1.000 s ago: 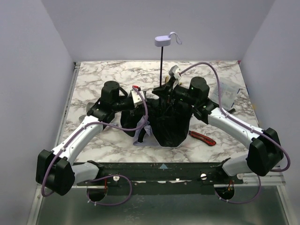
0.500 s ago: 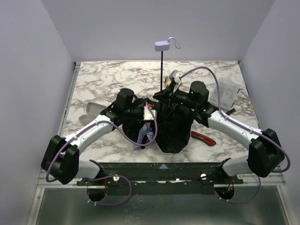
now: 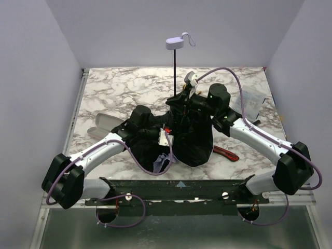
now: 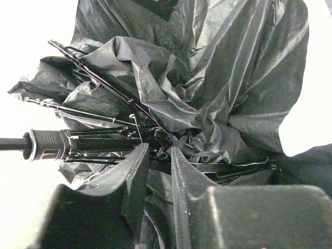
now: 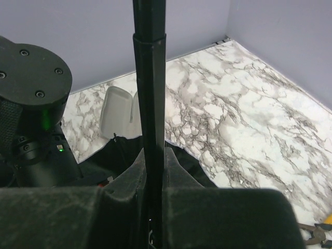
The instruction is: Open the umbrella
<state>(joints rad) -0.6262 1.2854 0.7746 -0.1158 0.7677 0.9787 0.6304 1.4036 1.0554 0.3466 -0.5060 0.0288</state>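
The umbrella stands upside down. Its lavender handle (image 3: 175, 43) is high up, on a thin black shaft (image 3: 175, 72). Its black-lined canopy (image 3: 193, 141) lies crumpled on the marble table (image 3: 119, 83). My right gripper (image 3: 182, 99) is shut on the shaft (image 5: 150, 104) just above the canopy. My left gripper (image 3: 165, 136) is pushed into the canopy from the left. In the left wrist view its jaws (image 4: 156, 151) stand close together with black fabric (image 4: 207, 93) and ribs between them. The runner (image 4: 47, 145) sits to their left.
A pale grey capsule case (image 3: 104, 123) lies open left of the canopy and shows in the right wrist view (image 5: 116, 111). A red-and-black utility knife (image 3: 226, 153) lies right of the canopy. A clear plastic bag (image 3: 252, 104) lies at the right edge. Grey walls enclose the table.
My left arm has swung right and nearer, driving its gripper into the canopy. The canopy has bunched and shifted, and the handle has leaned a little to the left.
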